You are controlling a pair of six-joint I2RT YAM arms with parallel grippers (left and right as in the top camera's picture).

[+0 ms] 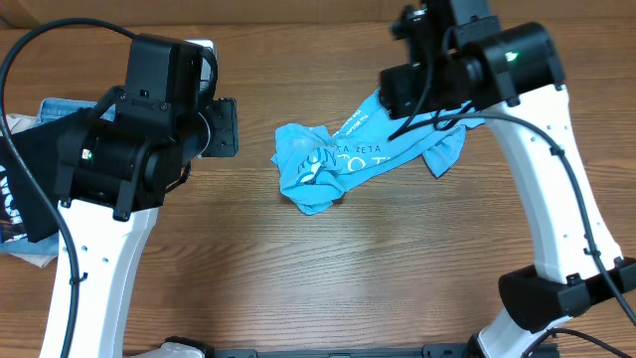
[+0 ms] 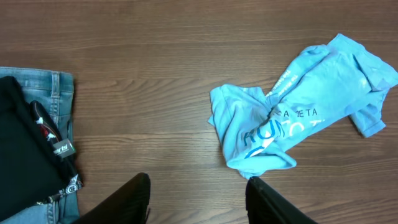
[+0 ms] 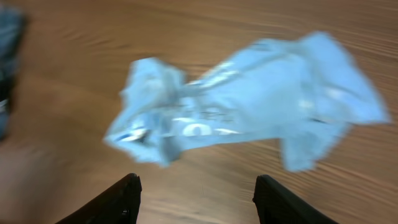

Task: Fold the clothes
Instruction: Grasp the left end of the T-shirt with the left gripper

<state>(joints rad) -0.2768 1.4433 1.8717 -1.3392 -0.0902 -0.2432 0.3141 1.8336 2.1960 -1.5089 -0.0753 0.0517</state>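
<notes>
The clothes, a light sky-blue T-shirt (image 1: 343, 159) with white lettering, lie crumpled in a long bunch on the wooden table between the two arms. In the left wrist view the T-shirt (image 2: 298, 112) is ahead and to the right of my left gripper (image 2: 199, 199), which stands open over bare wood with nothing between its fingers. The right wrist view is motion-blurred. There the T-shirt (image 3: 249, 106) lies just beyond my right gripper (image 3: 196, 199), whose jaws are open and empty. In the overhead view both grippers' fingers are hidden under the arms.
A black garment (image 2: 25, 143) with white print lies on blue denim jeans (image 2: 59, 87) at the table's left side, close to the left arm (image 1: 139, 149). The right arm (image 1: 477, 60) hangs over the shirt's far right end.
</notes>
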